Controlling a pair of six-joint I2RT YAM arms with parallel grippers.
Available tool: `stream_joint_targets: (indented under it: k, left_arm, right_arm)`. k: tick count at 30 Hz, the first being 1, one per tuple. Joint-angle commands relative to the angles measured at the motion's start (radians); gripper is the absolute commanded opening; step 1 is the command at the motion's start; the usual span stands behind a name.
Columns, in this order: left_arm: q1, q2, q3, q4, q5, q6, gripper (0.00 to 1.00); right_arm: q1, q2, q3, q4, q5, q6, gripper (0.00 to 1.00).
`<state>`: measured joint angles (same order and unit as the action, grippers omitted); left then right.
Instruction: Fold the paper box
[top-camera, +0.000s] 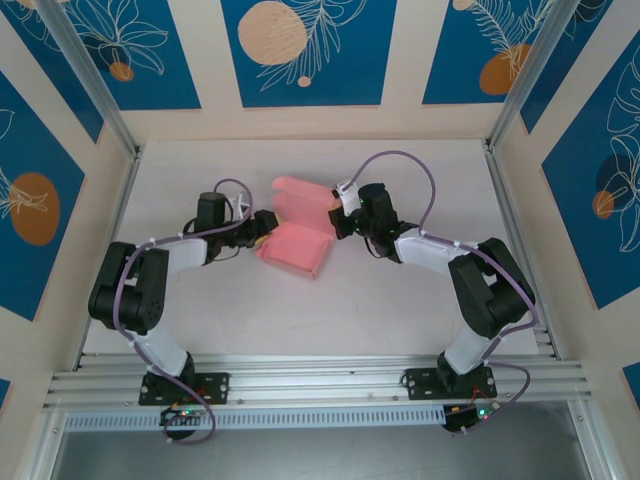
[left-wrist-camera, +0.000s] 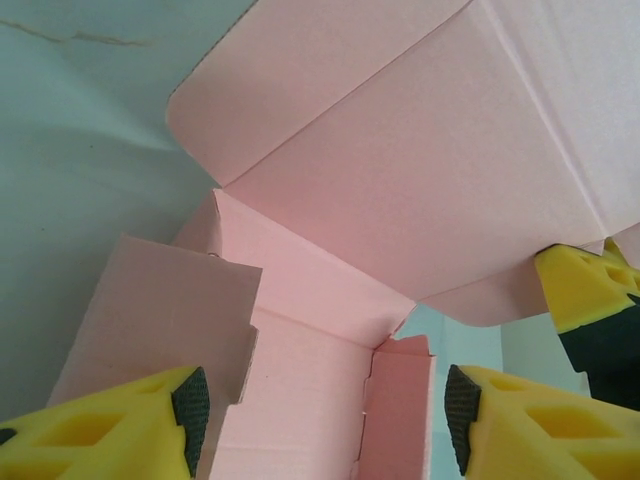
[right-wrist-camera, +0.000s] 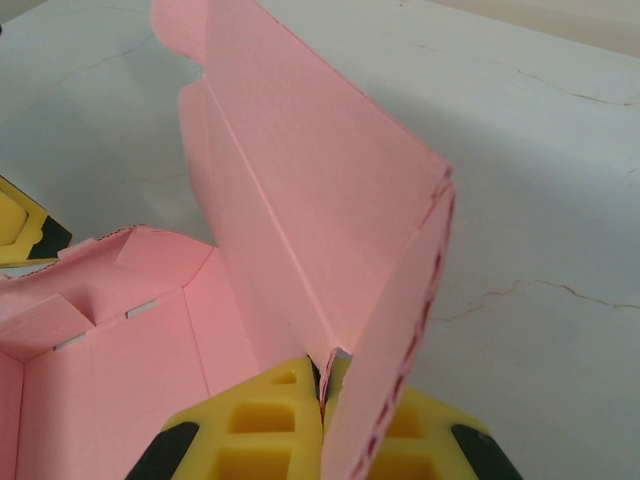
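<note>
The paper box (top-camera: 298, 240) sits mid-table (top-camera: 400, 310). The right gripper (right-wrist-camera: 325, 400) pinches its raised panel, and the left gripper (left-wrist-camera: 325, 425) has parted fingers (left-wrist-camera: 120, 425) straddling its end.

Pale pink paper box (top-camera: 296, 248), partly folded: open tray, side flaps raised, lid panel tilted up at far side. Sits mid table (top-camera: 390, 320).
</note>
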<state>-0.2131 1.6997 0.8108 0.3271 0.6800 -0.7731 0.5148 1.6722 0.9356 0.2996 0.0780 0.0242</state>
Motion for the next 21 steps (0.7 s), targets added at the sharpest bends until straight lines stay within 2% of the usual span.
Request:
stream_joint_targets:
  k: [1, 7, 10, 21]
  left_arm:
    - [-0.006, -0.004, 0.033, -0.088, -0.038, 0.064, 0.69]
    - [0.006, -0.118, 0.082, -0.341, -0.253, 0.202, 0.9]
    - [0.006, -0.133, 0.098, -0.426, -0.325, 0.253, 0.99]
    - [0.0, -0.028, 0.062, -0.365, -0.168, 0.294, 0.99]
  right_arm:
    - [0.012, 0.006, 0.0, 0.019, -0.012, -0.025, 0.0]
    - [0.011, -0.003, -0.009, 0.025, -0.012, -0.034, 0.0]
    - [0.013, -0.009, -0.015, 0.033, -0.015, -0.037, 0.0]
    - [0.05, -0.038, -0.027, 0.095, 0.012, -0.092, 0.0]
